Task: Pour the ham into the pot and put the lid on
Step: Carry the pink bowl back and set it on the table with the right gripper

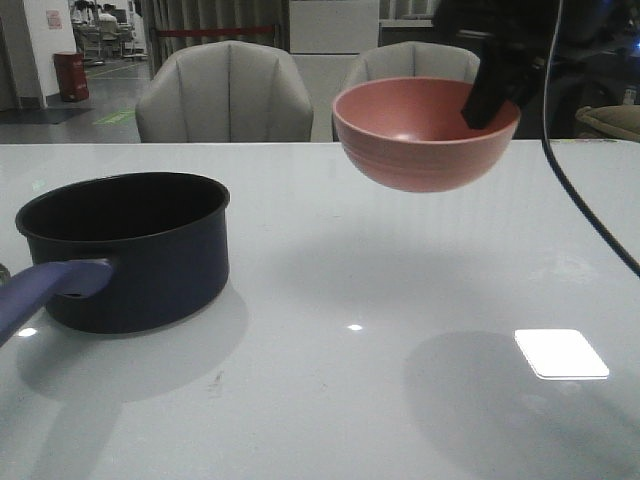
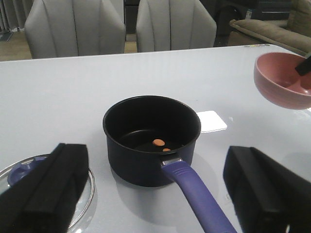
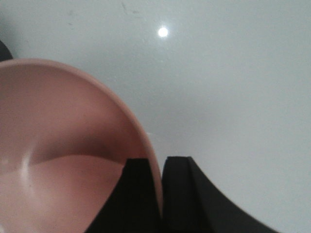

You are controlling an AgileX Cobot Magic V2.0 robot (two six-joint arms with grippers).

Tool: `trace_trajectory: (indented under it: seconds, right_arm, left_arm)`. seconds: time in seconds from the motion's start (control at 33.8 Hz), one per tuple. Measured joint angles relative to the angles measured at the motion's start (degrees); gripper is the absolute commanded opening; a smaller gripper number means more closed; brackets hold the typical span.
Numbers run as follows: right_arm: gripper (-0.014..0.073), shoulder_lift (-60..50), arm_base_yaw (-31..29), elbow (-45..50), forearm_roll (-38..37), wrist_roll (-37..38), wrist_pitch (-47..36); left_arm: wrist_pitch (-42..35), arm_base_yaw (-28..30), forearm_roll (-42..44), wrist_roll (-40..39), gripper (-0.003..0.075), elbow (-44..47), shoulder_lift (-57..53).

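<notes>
Orange ham [image 2: 159, 142] bits lie on the floor of the pot [image 2: 151, 138], so the pour looks done. Well clear of the pot, the right gripper [image 3: 160, 167] pinches the bowl [image 1: 425, 133] by its rim, holding it aloft and level. Just beside the pot lies the lid [image 2: 88, 182], with the left gripper [image 2: 155, 194] spread wide above, likely ready to take its knob.
</notes>
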Motion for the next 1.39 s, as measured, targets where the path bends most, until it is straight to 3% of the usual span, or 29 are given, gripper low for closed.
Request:
trace_trajectory:
  seconds: [0.41,0.5,0.71,0.86,1.12,1.39]
  right_arm:
    - [0.0141,11.6,-1.6,0.0,-0.1,-0.1,2.1]
    - [0.022,12.8,-1.6,0.0,-0.1,-0.1,1.6]
    - [0.0526,13.3,-1.6,0.0,-0.7,-0.1,1.4]
    - [0.0566,12.5,-1.6,0.0,-2.8,0.0,2.0]
    - [0.0566,-0.8,-1.6,1.5,-3.9,-1.0,1.4]
    - [0.0566,-26.0,-1.6,15.3,-4.0,-1.1,-9.4]
  left_arm:
    - [0.0,0.0,0.0,0.0,0.0583,0.0,0.0]
    - [0.0,0.0,0.0,0.0,0.0583,0.0,0.0]
    - [0.0,0.0,0.0,0.0,0.0583,0.0,0.0]
    - [0.0,0.0,0.0,0.0,0.0583,0.0,0.0]
    - [0.0,0.0,0.0,0.0,0.0583,0.0,0.0]
    - [0.0,0.0,0.0,0.0,0.0583,0.0,0.0]
